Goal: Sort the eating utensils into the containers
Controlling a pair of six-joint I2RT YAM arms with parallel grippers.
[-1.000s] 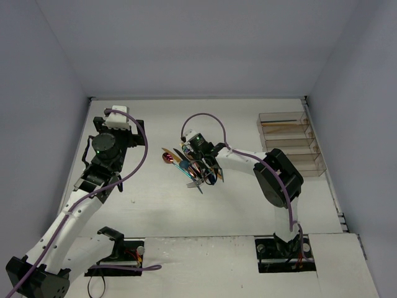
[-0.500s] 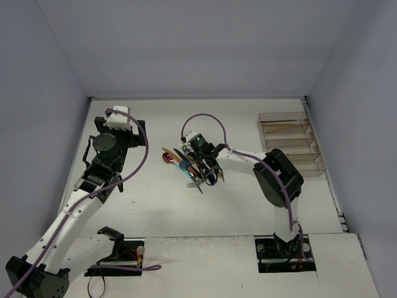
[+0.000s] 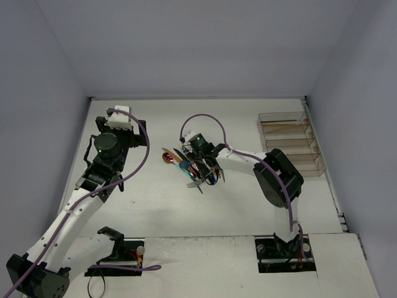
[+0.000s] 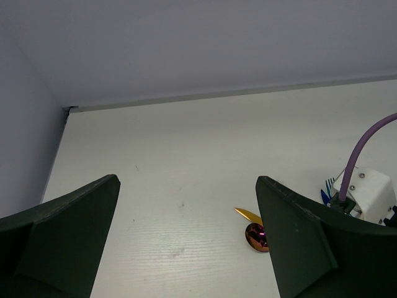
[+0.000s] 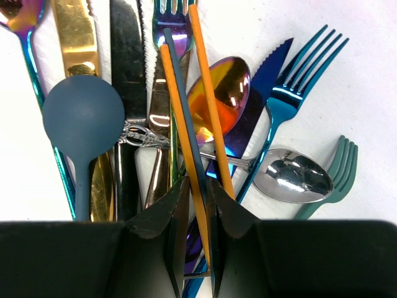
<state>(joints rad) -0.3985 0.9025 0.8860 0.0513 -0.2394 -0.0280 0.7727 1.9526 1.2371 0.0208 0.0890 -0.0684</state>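
The eating utensils (image 3: 197, 169) lie in a crossed pile mid-table. My right gripper (image 3: 203, 165) is down in that pile. In the right wrist view its jaws (image 5: 197, 186) are shut on a thin orange stick (image 5: 177, 105) with a dark blue stick beside it. A second orange stick (image 5: 208, 93) passes just right of the jaws. Around them lie a gold knife (image 5: 75, 31), a blue fork (image 5: 298, 74) and a silver spoon (image 5: 291, 175). The containers (image 3: 291, 144) stand at the far right. My left gripper (image 4: 186, 248) hangs open and empty, left of a magenta spoon (image 4: 255, 237).
A matte blue round spoon (image 5: 82, 118), a dark knife (image 5: 127, 62) and a teal fork (image 5: 338, 164) also lie in the pile. The far container holds orange sticks (image 3: 282, 123). Walls close the table at the back and on both sides.
The right wrist has shifted very slightly over the pile. The left arm has barely moved.
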